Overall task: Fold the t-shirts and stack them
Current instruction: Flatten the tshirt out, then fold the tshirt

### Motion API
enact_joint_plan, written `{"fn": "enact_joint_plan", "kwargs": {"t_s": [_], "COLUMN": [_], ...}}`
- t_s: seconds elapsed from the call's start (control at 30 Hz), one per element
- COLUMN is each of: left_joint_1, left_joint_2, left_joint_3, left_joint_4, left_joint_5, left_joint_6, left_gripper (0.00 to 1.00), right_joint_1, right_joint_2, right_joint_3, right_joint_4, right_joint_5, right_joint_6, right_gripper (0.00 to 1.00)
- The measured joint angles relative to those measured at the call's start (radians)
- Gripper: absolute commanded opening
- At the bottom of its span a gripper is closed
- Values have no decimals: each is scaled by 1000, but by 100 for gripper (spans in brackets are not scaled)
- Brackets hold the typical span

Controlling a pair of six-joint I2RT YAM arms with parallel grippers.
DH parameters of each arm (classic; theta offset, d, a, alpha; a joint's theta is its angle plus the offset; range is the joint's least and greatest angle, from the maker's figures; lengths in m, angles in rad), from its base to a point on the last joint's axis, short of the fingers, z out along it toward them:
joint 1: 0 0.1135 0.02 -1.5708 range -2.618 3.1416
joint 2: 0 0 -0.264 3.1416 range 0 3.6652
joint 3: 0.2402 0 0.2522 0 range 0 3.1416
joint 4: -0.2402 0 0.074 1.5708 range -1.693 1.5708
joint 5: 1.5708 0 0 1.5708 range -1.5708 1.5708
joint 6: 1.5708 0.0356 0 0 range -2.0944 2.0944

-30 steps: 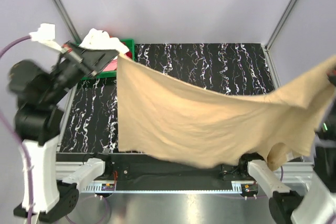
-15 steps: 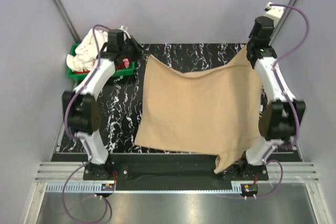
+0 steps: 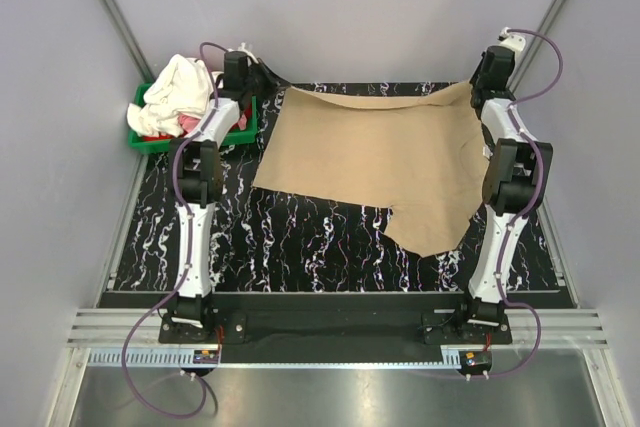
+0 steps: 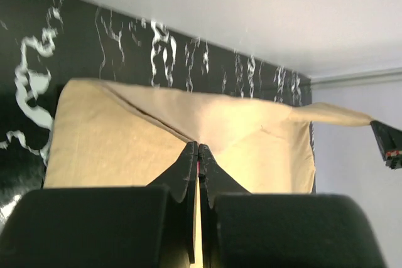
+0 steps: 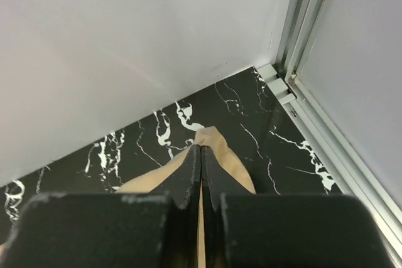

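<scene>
Well, left gripper (image 4: 198, 149) and right gripper (image 5: 201, 150) clamp the tan t-shirt's (image 3: 370, 157) far corners (fingers (image 5: 188, 174) pinched together); uneven release could wrinkle it.

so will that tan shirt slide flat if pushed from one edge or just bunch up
Probably bunches: the tan t-shirt lies limp on the table, with creases running from the corners pinched by the left gripper and right gripper. Likely light, since fingertip pinches alone lift its far edge. It looks floppy, not stiff.
</scene>
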Motion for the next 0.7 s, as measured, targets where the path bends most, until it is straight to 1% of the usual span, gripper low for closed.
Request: {"fn": "enact_joint_plan", "kwargs": {"t_s": [0.17,0.3,0.53,0.7], "left_joint_1": [19,27,34,51], "left_joint_2": [10,23,29,29], "left_joint_3": [1,13,13,13], "left_joint_4": [88,111,45,-27], "left_joint_5": [0,8,22,26], "left_joint_6": [-25,-29,43,114], "left_gripper": [0,0,0,0], "right_joint_1": [-9,-26,-69,-81], "right_joint_2": [-6,-77,-237,-328], "right_joint_3": [-2,-134,-324,-370], "right_joint_4": [9,-2,-58,-118], "right_joint_5": [-4,-6,-7,-15], "right_joint_6": [76,179,294,331], "right_gripper": [0,0,0,0]}}
